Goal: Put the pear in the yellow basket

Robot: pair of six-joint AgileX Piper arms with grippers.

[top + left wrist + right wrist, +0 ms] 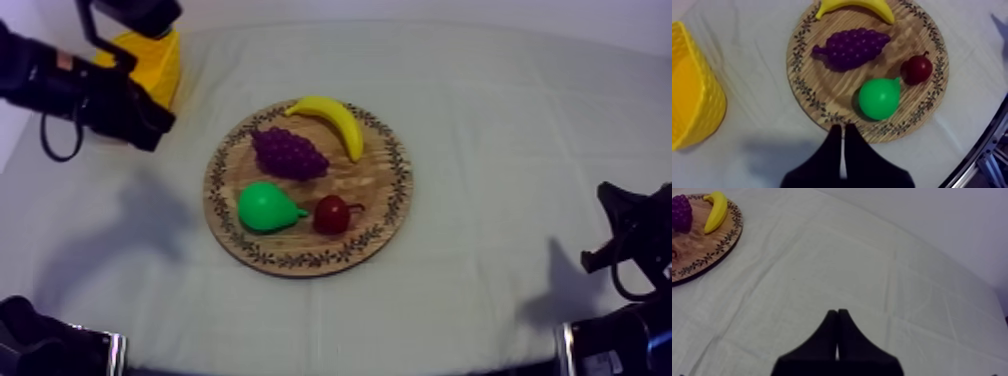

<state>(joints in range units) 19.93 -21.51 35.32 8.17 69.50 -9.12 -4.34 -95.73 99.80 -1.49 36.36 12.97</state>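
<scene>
Right tool point(837, 313) low at the near right over bare bench point(500, 150), fingers pressed into a narrow wedge, holding nothing. Pear point(268, 207) sits on the wooden board point(378, 190), near-left part, with the small red fruit point(331, 214) just beside it. Grapes point(289, 153) behind them mid-board, banana point(333, 118) along the far rim. Far left: yellow basket point(155, 65), left tool point(843, 129) just in front of it, also a narrow wedge, gripping nothing, well apart from the pear.

Yellow basket point(165, 62) partly behind L arm point(100, 100); banana point(864, 4) fully in frame
</scene>
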